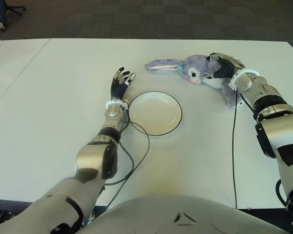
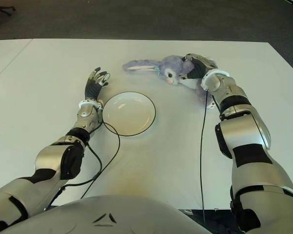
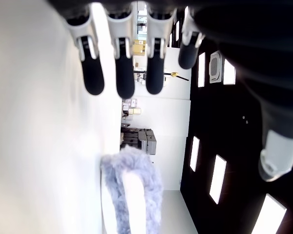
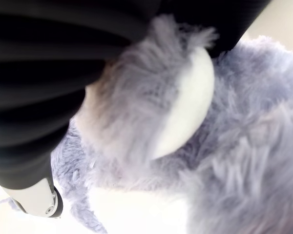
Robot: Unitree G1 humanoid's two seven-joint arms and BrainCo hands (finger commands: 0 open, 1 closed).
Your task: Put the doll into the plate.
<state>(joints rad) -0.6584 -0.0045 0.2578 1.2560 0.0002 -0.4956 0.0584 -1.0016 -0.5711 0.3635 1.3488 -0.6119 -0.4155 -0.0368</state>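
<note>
Eye views, doll: the purple plush rabbit doll [image 1: 198, 70] lies on the white table [image 1: 49, 97], beyond and to the right of the plate [image 1: 155, 113], well outside it, ears stretched toward the left.
Eye views, right hand: the right hand [image 1: 219, 66] is on the doll's body, dark fingers wrapped over the fur.
Eye views, left hand: the left hand [image 1: 121, 82] shows just left of the plate, fingers straight and loose, holding nothing.
Eye views, cable: a black cable [image 1: 136, 161] loops from the left forearm across the table by the plate's rim.
Left wrist view: fingers [image 3: 124, 73] extended over the table; a doll ear beyond them.
Right wrist view: dark fingers [image 4: 44, 97] pressed into the purple fur, gripping the doll.
</note>
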